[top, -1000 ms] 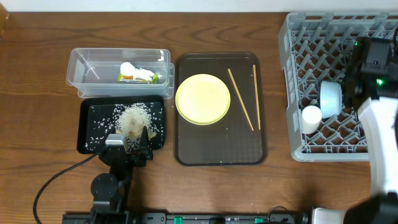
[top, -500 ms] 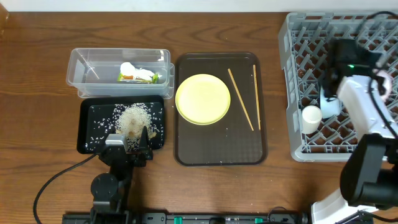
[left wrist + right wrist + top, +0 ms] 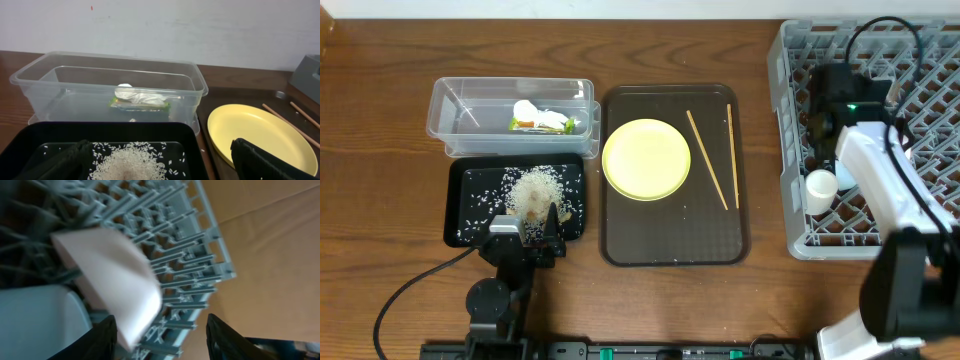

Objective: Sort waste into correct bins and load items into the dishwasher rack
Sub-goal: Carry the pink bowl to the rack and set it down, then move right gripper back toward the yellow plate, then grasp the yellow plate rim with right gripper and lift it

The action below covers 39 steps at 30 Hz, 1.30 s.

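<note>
Where the waste lies: wrapper [image 3: 535, 124] and scrap [image 3: 526, 109] inside the clear tub [image 3: 510, 85] at the far left; rice [image 3: 535, 190] heaped in the black tray [image 3: 470, 225] just near of the tub. Sorting looks done.
Loaded so far: in the rack [image 3: 825, 243] at the right, the cup [image 3: 820, 188] stands by its left wall. The white bowl [image 3: 110, 280] sits tilted on the grid beside a pale thing I cannot name.
Unseen: blue bowl not made out; the right arm hides part of the rack from above.
Left to load: plate [image 3: 646, 159] and two chopsticks [image 3: 706, 160], lying on the brown tray [image 3: 670, 245] in the middle.
Tools: right gripper [image 3: 160, 332] over the rack, jaws apart, nothing clamped, the white bowl just beside one finger. Left gripper [image 3: 165, 165] spread wide and empty, well above the black tray's near edge.
Progress: past halfway, I judge.
Surface: dark wooden table [image 3: 380, 150], grain showing.
Room: plain pale wall [image 3: 200, 30] behind the tub.
</note>
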{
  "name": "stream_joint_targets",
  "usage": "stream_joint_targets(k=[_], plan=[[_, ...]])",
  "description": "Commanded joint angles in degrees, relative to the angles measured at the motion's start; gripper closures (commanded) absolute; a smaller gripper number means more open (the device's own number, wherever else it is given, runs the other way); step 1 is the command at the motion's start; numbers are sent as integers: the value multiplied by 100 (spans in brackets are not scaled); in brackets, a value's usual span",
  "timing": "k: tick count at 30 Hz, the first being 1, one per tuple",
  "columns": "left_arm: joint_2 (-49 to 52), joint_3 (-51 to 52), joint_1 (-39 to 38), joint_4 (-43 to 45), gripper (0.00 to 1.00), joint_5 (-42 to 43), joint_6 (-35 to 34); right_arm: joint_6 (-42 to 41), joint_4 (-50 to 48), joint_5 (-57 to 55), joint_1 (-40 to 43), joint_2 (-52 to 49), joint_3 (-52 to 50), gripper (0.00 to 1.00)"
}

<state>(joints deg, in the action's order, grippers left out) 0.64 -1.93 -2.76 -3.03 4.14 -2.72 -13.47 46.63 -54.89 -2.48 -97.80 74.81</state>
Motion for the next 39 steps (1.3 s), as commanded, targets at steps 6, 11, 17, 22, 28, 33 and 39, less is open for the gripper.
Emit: stream_joint_targets(k=[6, 11, 17, 22, 28, 33, 39], plan=[[0, 155, 24, -76, 9, 37, 57, -170, 343, 4854, -424, 1517, 13, 49], [0, 155, 24, -76, 9, 37, 57, -221, 334, 6922, -1377, 1408, -101, 44], [0, 155, 24, -76, 9, 37, 57, -1303, 116, 6411, -2570, 713, -282, 41], [0, 155, 24, -76, 10, 37, 57, -2352, -529, 5648, -2940, -140, -282, 40], [0, 155, 24, -76, 9, 37, 57, -2693, -1178, 5512, -2905, -1198, -282, 52], [0, 155, 24, -76, 9, 37, 57, -2813, -1410, 5668, -2887, -1722, -282, 58], [0, 155, 24, -76, 10, 37, 57, -2802, -1235, 5552, -2817, -1655, -280, 99]])
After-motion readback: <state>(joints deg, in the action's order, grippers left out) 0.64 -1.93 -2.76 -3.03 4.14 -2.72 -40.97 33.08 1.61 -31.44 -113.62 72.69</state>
